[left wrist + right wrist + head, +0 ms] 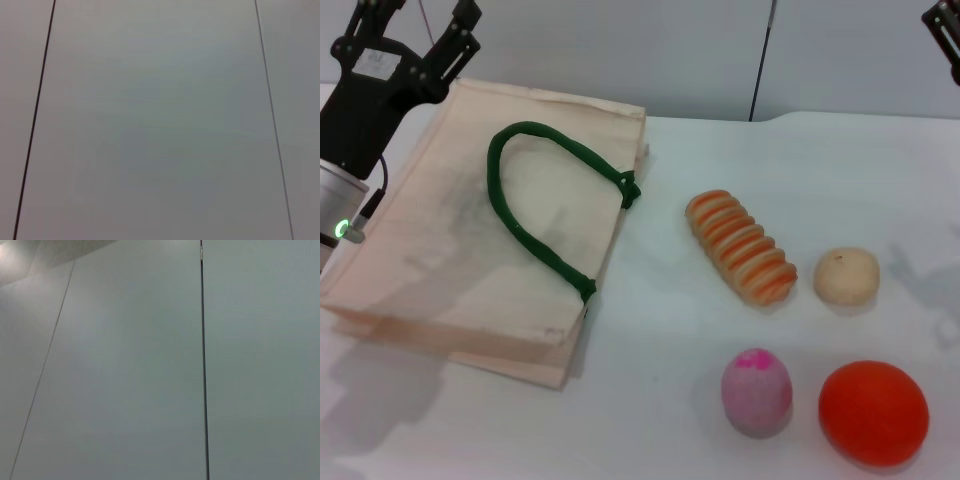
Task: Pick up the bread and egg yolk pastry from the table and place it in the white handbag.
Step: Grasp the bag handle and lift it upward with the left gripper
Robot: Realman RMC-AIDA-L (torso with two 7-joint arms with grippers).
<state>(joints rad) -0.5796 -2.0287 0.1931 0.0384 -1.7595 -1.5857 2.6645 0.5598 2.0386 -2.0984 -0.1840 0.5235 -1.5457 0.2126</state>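
The bread (740, 247), a ridged loaf with orange and cream stripes, lies on the white table right of centre. The egg yolk pastry (846, 275), a pale beige ball, sits just to its right. The white handbag (450, 240), a flat cream tote with a dark green rope handle (535, 205), lies at the left. My left gripper (418, 18) is raised over the bag's far left corner, open and empty. My right gripper (945, 30) only shows at the top right edge, far from the objects. Both wrist views show only a plain grey wall.
A pink-topped egg shape (756, 391) and a bigger orange-red ball (873, 412) sit near the front of the table (660, 400), below the bread and pastry. A grey wall stands behind the table.
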